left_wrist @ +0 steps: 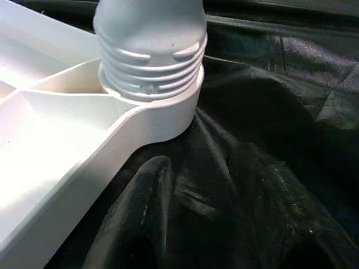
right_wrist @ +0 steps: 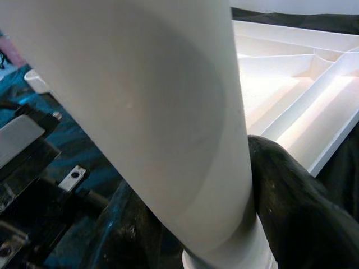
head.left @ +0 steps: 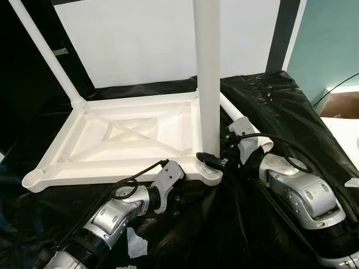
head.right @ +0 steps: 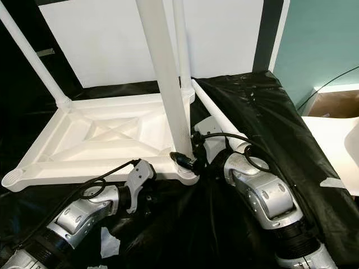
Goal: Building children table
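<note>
My right gripper has its jaws clamped on the upright leg, long axis vertical, set at but not yet screwed into the near corner socket of the upturned tabletop. My left gripper waits open beside that corner.

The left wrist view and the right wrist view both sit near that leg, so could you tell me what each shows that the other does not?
Left wrist: the leg's threads still exposed at the corner socket, with the left tool low on the black sheet. Right wrist: the smooth shaft of the leg with the right tool's finger against it. Both show the ribbed tabletop.
</note>
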`<state>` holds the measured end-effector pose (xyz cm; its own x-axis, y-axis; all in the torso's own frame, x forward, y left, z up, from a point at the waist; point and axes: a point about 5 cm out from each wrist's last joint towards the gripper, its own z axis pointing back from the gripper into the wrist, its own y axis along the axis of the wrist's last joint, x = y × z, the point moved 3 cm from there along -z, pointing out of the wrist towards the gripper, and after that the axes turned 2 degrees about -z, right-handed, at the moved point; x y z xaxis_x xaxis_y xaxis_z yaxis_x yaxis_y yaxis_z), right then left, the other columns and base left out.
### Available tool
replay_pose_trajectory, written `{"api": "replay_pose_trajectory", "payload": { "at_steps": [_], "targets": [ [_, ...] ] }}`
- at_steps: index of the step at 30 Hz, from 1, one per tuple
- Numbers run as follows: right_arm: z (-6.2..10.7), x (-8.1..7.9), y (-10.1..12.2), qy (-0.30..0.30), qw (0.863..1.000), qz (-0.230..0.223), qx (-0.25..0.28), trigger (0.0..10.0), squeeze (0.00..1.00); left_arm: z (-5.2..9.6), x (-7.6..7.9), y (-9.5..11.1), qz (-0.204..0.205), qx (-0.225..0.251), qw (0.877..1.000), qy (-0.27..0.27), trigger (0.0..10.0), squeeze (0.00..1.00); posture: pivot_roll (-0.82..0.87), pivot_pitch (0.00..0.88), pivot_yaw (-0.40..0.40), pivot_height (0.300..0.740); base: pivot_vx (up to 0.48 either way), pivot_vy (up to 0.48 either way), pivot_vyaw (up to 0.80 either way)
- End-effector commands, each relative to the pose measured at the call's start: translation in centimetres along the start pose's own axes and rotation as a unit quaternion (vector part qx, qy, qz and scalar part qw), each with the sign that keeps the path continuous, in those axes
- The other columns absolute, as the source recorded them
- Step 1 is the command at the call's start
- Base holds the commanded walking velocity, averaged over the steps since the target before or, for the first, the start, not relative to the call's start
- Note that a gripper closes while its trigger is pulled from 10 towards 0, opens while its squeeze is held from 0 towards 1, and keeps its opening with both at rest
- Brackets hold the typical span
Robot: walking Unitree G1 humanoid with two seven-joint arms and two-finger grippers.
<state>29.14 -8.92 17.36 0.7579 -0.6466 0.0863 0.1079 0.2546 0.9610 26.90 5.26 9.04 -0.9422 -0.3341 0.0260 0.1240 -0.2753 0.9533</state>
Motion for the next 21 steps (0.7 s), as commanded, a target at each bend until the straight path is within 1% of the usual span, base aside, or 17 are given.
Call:
{"api": "replay_pose_trajectory", "payload": {
  "at_steps": [1, 2, 3, 4, 6, 7, 9, 10, 12, 13, 17, 21],
  "targets": [
    [-0.1, -0.5, -4.0, 0.020, 0.994, -0.066, -0.080, 10.0, 0.00, 0.5, 0.2, -0.3, -0.007, -0.006, 0.999, -0.030, 10.0, 0.00, -0.10, 0.000, 0.117, 0.740, 0.000, 0.000, 0.00],
    [0.2, -0.5, -4.2, 0.028, 0.994, -0.057, -0.085, 10.0, 0.00, 0.5, 0.1, -0.2, -0.008, -0.006, 1.000, -0.029, 10.0, 0.00, -0.10, 0.000, 0.117, 0.740, 0.000, 0.000, 0.00],
    [0.8, -0.6, -4.6, 0.041, 0.994, -0.045, -0.092, 10.0, 0.00, 0.5, 0.0, -0.2, -0.012, -0.005, 1.000, -0.025, 10.0, 0.00, -0.10, 0.000, 0.115, 0.740, 0.000, 0.000, 0.00],
    [0.8, -0.6, -4.6, 0.041, 0.994, -0.045, -0.092, 10.0, 0.00, 0.5, 0.0, -0.2, -0.012, -0.005, 1.000, -0.025, 10.0, 0.00, -0.10, 0.000, 0.115, 0.740, 0.000, 0.000, 0.00],
    [1.7, -0.6, -5.2, 0.054, 0.992, -0.032, -0.105, 10.0, 0.00, 0.5, -0.2, -0.1, -0.017, -0.002, 1.000, -0.018, 10.0, 0.00, -0.10, 0.000, 0.113, 0.740, 0.000, 0.000, 0.00],
    [1.7, -0.6, -5.2, 0.054, 0.992, -0.032, -0.105, 10.0, 0.00, 0.5, -0.2, -0.1, -0.017, -0.002, 1.000, -0.018, 10.0, 0.00, -0.10, 0.000, 0.113, 0.740, 0.000, 0.000, 0.00],
    [3.0, -0.2, -6.4, 0.050, 0.990, -0.015, -0.130, 10.0, 0.00, 0.5, -0.4, 0.2, -0.021, 0.010, 1.000, -0.007, 10.0, 0.00, -0.10, 0.000, 0.113, 0.740, 0.000, 0.000, 0.00],
    [3.0, -0.2, -6.4, 0.050, 0.990, -0.015, -0.130, 10.0, 0.00, 0.5, -0.4, 0.2, -0.021, 0.010, 1.000, -0.007, 10.0, 0.00, -0.10, 0.000, 0.113, 0.740, 0.000, 0.000, 0.00],
    [3.9, -0.1, -7.0, 0.052, 0.989, -0.004, -0.142, 10.0, 0.00, 0.5, -0.7, 0.5, -0.026, 0.023, 0.999, 0.002, 10.0, 0.00, -0.10, 0.000, 0.112, 0.740, 0.000, 0.000, 0.00],
    [3.9, -0.1, -7.0, 0.052, 0.989, -0.004, -0.142, 10.0, 0.00, 0.5, -0.7, 0.5, -0.026, 0.023, 0.999, 0.002, 10.0, 0.00, -0.10, 0.000, 0.112, 0.740, 0.000, 0.000, 0.00],
    [4.7, 0.5, -6.6, 0.055, 0.988, 0.023, -0.142, 10.0, 0.00, 0.1, -1.0, 1.0, -0.038, 0.030, 0.999, 0.002, 10.0, 0.00, -0.13, 0.000, 0.122, 0.740, 0.000, 0.000, 0.00],
    [4.8, 0.9, -6.4, 0.052, 0.989, 0.026, -0.138, 10.0, 0.00, -0.1, -1.4, 1.3, -0.041, 0.032, 0.999, 0.009, 10.0, 0.00, -0.13, 0.000, 0.124, 0.740, 0.000, 0.000, 0.00]
  ]
}}
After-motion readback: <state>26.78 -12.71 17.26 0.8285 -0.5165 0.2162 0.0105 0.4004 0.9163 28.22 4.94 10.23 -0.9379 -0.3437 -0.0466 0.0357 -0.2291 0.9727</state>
